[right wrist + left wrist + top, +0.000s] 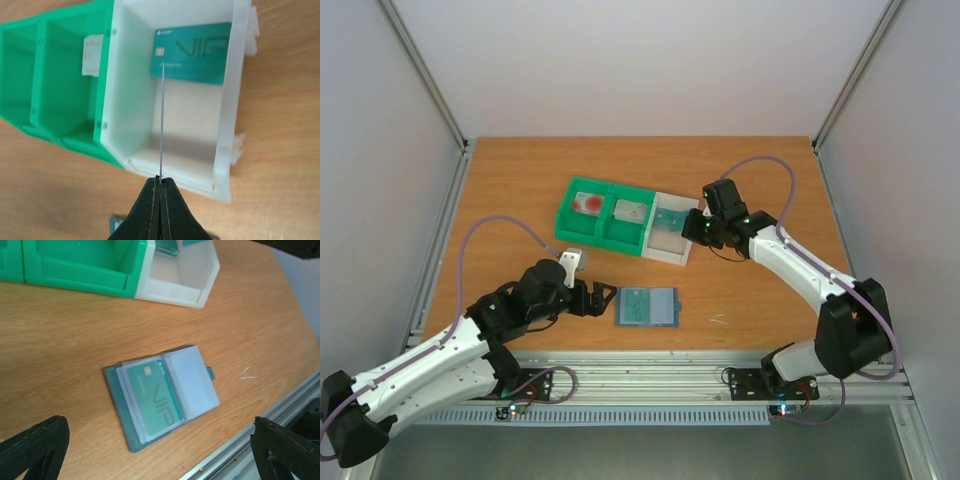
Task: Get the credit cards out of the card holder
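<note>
My left arm (430, 362) and right arm (800, 268) wear white shells on the long links, black at every joint. A lilac cable (468, 255) loops off each. My fingers (147, 212) are matte black wedges; red and green lights dot the bases (775, 385) at the bench's near edge.

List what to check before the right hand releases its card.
1. Right hand shut on a thin card, seen edge-on: ok.
2. That card hangs over the white compartment: ok.
3. Room beside the teal card lying there: ok.
4. Left hand open, apart from the card holder: ok.
5. Card holder emptied: not ok, a green card sits inside.
6. Held card's colour: teal.
</note>
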Available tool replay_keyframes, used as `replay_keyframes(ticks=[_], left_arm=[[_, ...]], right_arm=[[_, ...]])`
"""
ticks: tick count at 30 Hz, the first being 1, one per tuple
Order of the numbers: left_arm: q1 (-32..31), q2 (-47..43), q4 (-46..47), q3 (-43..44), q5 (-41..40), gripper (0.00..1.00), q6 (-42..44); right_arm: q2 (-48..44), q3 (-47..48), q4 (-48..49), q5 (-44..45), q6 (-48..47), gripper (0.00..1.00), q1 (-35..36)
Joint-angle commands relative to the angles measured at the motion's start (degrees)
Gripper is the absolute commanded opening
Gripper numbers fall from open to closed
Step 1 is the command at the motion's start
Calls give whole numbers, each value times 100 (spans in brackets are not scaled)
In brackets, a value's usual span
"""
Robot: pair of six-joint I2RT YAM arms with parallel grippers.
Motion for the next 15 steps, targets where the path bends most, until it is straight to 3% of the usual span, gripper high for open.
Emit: replay_keyframes(ticks=[1,15], left_arm=[[-9,53,-285,233,-348,99,424],[-9,79,-470,166,-528,99,384]], right_arm=[[540,393,283,-320,-54,1,-307],[1778,1054,546,-851,98,1,-519]])
